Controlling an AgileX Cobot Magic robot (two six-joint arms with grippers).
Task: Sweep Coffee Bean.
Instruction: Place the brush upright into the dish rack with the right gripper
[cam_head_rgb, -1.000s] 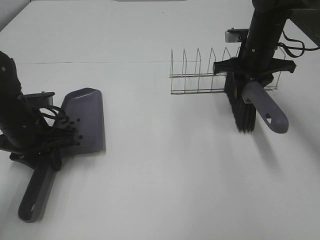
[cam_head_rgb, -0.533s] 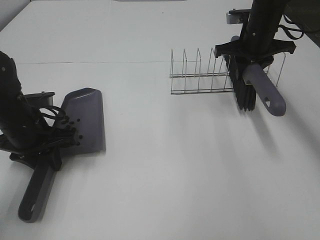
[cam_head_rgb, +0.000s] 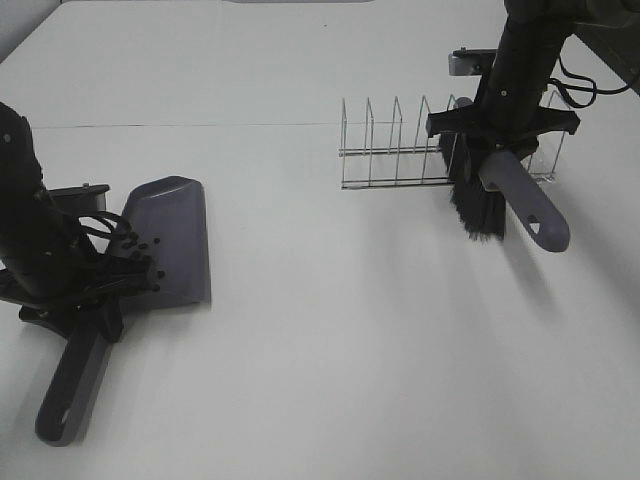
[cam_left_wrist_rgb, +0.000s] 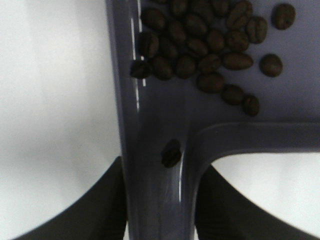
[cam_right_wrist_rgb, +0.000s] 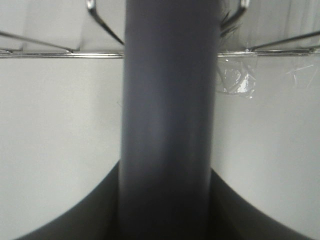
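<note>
Two arms are working over the white table in the high view. At the left edge of the frame the left hand is clamping the handle of a grey dustpan, which is lying flat on the table. At the upper right the right hand is reaching down and gripping a brush by its handle. The bristles are hanging beside the right end of a wire rack; whether they are touching the table I cannot tell. A wide stretch of table is lying between dustpan and brush.

In the left wrist view the left hand is squeezing the dustpan handle from both sides. The coffee bean cluster is sitting in the pan near the handle joint, and one bean is lying apart on the handle's neck.

In the right wrist view the right hand is pressing tight on the brush handle, with the wire rack just beyond.
</note>
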